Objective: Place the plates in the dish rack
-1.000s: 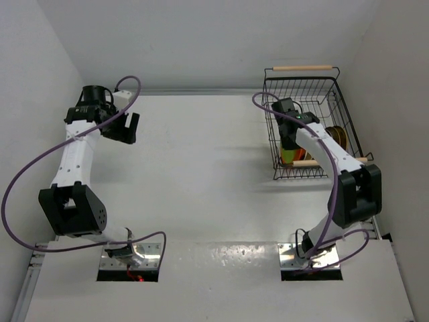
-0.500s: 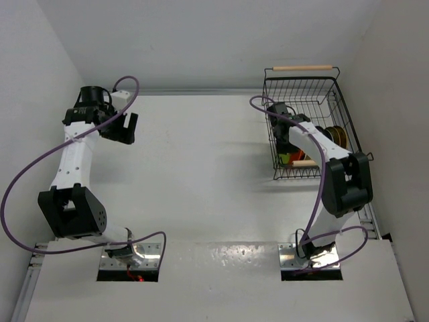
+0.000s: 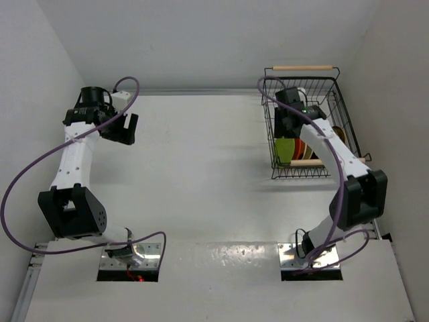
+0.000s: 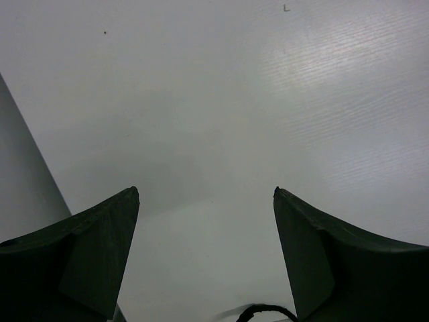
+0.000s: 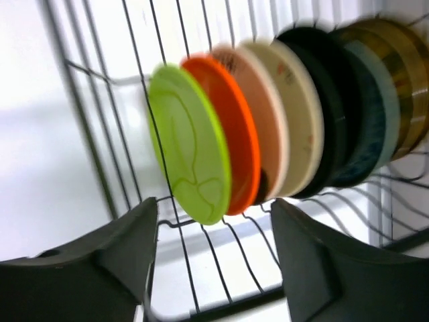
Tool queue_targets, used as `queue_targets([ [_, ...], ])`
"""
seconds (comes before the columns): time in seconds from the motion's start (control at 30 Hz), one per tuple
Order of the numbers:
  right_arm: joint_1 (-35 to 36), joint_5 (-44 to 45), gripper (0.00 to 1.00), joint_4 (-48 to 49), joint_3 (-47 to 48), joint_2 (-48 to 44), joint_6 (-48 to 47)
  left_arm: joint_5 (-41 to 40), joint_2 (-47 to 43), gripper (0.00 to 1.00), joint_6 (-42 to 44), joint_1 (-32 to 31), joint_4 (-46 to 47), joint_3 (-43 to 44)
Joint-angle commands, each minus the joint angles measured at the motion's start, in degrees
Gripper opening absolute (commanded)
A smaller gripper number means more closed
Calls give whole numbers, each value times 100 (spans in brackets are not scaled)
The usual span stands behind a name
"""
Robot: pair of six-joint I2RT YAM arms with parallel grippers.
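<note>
Right wrist: plates (image 5: 281,121) upright in dish rack (image 5: 79,107); wires cross them.

From above, the right arm (image 3: 326,144) hides most of the plates (image 3: 287,149) standing in the dish rack (image 3: 301,68); a lime green face and orange-red, tan and brown slivers show. In the right wrist view the plates are blurred and their patterns unreadable, and the last brown-gold plate (image 5: 402,87) runs off the right edge. The left fingers (image 4: 87,255) and right fingers (image 5: 100,261) are cut off by the bottom edge.
</note>
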Motion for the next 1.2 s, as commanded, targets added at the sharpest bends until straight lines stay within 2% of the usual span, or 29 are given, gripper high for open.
queue_targets([
  [0.0,-10,16,69,-109,563,-764,-226,14,-203,86,8,63,92,-8],
  [0.13,-115,-52,85,-188,608,-1648,-323,-38,-203,86,8,63,92,-8],
  [0.2,-361,-527,99,-118,328,-1976,-296,-39,-203,86,8,63,92,-8],
  [0.23,-458,-1224,100,4,-135,-2569,-270,-39,-203,86,8,63,92,-8],
  [0.33,-573,-1722,100,155,-656,-3397,-104,-109,-203,86,8,116,92,-60],
  [0.43,-599,-1610,100,-231,-1551,-4243,186,-109,-255,86,-45,116,154,-210],
  [0.47,-608,-1461,100,-441,-2068,-4689,570,-109,-308,86,-45,116,215,-358],
  [0.6,-608,-1328,100,-916,-3222,-5482,1486,-109,-308,86,-45,116,215,-604],
  [0.77,-617,-1310,100,-952,-4514,-6265,2831,-214,-501,86,-45,116,329,-1018],
  [0.9,-626,-1285,100,-952,-4929,-6766,3183,-267,-624,86,-45,116,531,-1361],
  [1.17,-617,-1293,100,-1023,-5184,-6970,3334,-267,-729,86,-97,116,699,-1704],
])
